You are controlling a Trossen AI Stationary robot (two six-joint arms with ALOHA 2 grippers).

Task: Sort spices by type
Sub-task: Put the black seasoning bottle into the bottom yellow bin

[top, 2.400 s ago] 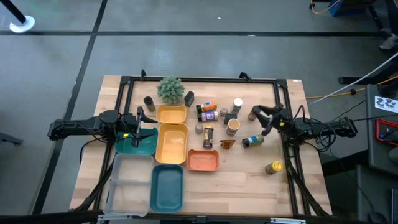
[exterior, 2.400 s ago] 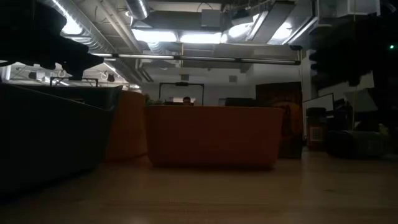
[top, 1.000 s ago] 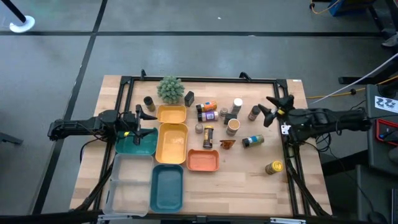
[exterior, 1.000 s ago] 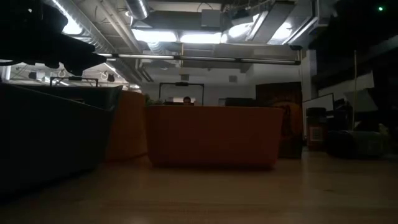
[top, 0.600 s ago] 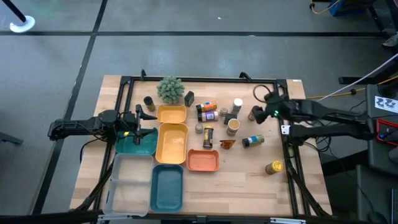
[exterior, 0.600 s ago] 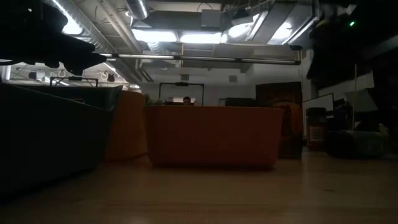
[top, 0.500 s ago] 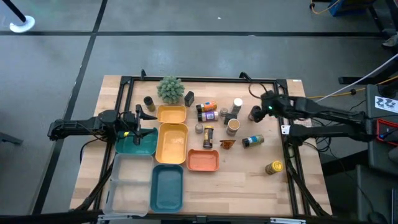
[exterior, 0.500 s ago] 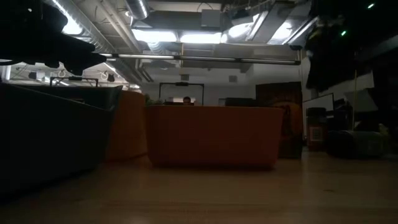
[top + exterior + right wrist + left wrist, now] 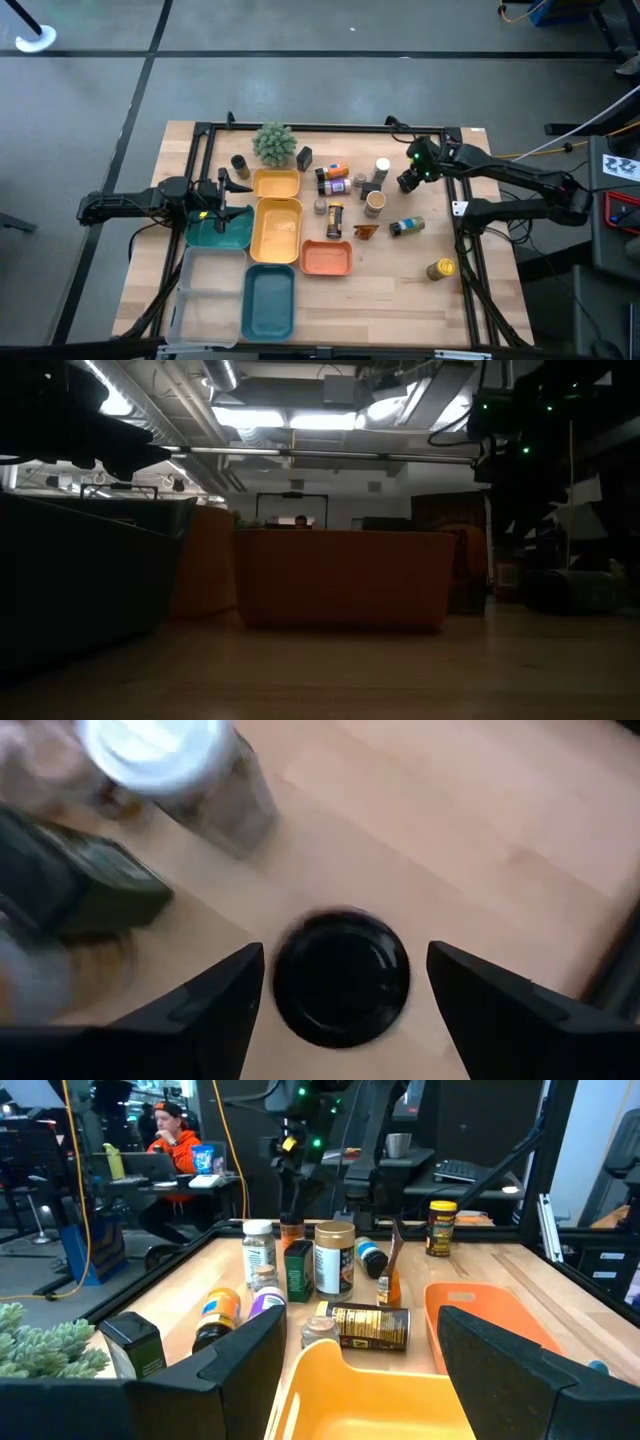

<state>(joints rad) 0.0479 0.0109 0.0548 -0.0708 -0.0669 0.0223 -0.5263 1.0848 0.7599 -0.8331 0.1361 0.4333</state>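
The spices stand and lie as a cluster of small jars and bottles [image 9: 350, 195] on the wooden table's middle, with a black box [image 9: 304, 157] at the far side and a brown packet [image 9: 366, 231]. A black-capped jar [image 9: 342, 976] stands upright at the cluster's right end. My right gripper [image 9: 345, 955] hangs open over it, pointing down, one finger on either side of the cap with a gap to each. My left gripper [image 9: 360, 1325] is open and level at the table's left, above a dark teal tray [image 9: 222, 232], holding nothing.
Two yellow trays [image 9: 277, 210], an orange tray [image 9: 326, 258], two teal trays [image 9: 270, 302] and a clear one [image 9: 205, 300] fill the left middle. A fuzzy green plant [image 9: 273, 143] stands at the far side. A yellow-capped jar [image 9: 441, 268] stands alone near the right edge. A white-capped jar [image 9: 165, 750] is close by.
My right gripper has stayed over the cluster's right end, sunk a little and tipped from nearly level to pointing steeply down, ending above the black-capped jar. Its fingers have stayed open. The spices have not moved.
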